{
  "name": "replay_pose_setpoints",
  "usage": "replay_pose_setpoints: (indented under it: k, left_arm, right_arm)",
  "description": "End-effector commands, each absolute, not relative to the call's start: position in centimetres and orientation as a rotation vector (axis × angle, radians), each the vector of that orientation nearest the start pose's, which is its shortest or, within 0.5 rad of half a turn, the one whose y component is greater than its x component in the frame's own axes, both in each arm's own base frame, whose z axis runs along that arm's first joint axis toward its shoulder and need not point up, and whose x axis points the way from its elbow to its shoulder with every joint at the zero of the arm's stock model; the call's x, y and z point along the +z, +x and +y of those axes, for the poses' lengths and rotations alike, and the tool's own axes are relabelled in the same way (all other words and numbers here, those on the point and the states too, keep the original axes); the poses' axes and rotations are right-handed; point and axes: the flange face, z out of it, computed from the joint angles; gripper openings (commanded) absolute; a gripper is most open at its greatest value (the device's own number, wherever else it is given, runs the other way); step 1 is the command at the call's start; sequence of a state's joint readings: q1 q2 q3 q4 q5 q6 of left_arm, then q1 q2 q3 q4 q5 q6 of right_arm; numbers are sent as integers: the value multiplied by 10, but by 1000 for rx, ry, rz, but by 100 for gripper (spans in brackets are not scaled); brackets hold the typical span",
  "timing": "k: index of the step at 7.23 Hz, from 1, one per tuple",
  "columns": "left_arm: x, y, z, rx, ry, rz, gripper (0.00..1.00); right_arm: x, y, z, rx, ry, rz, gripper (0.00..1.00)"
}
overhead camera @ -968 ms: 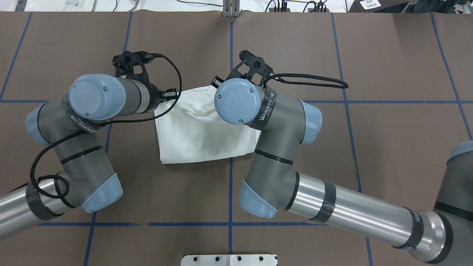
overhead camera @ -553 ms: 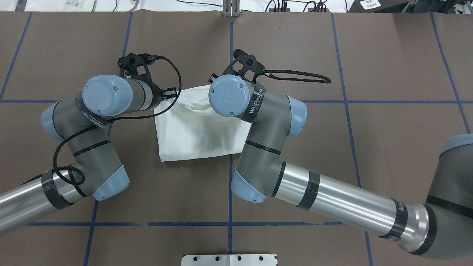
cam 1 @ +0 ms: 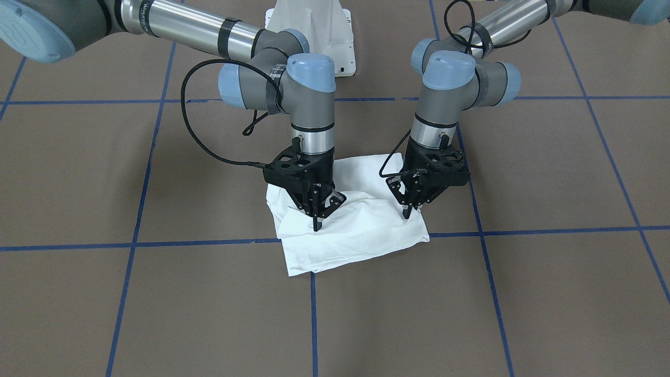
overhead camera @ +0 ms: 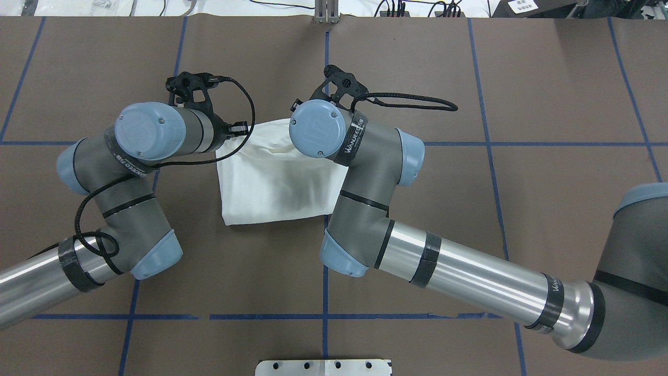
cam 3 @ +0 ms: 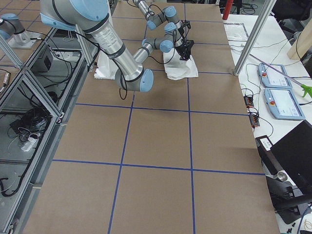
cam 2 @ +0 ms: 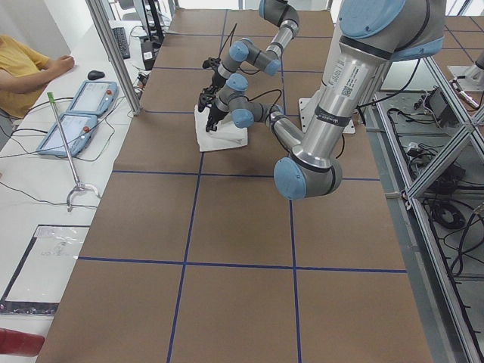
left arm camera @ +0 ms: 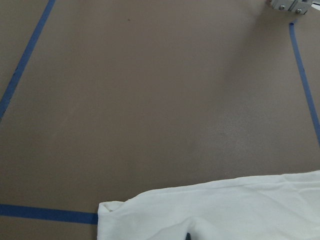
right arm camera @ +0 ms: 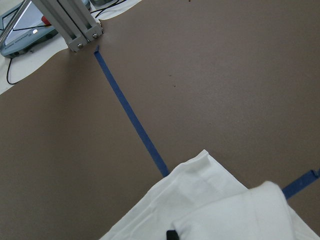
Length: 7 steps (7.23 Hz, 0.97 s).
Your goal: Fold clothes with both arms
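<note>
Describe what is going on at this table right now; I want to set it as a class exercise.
The robot is folding a white shirt on a brown table marked with blue tape. The shirt already lies as a compact rectangle. The left gripper and the right gripper both point down onto the part of it farthest from the robot, one towards each side, each apparently pinching the cloth.

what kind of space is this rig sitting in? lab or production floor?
Most likely a robotics lab, a data-collection cell: table marked with a blue tape grid, aluminium frame post, and teach pendants on a side bench with a person at it.
</note>
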<state>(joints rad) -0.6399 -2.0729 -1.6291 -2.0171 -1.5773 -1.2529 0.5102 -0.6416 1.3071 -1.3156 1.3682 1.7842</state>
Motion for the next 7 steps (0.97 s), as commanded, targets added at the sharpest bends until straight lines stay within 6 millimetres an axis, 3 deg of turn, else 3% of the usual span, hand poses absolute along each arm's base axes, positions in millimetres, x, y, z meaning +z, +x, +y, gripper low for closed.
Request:
replay_pose_setpoints:
  k: [1, 5, 7]
  left_arm:
    - [282, 455, -505, -232, 498, 913, 100]
    - [287, 454, -495, -151, 474, 918, 100]
    - [301, 440, -497, 2, 553, 857, 100]
  right_arm:
    - [149, -608, -525, 663, 390, -895, 100]
    - [148, -598, -529, 631, 368, -904, 100]
    - [150, -606, -538, 689, 343, -888, 96]
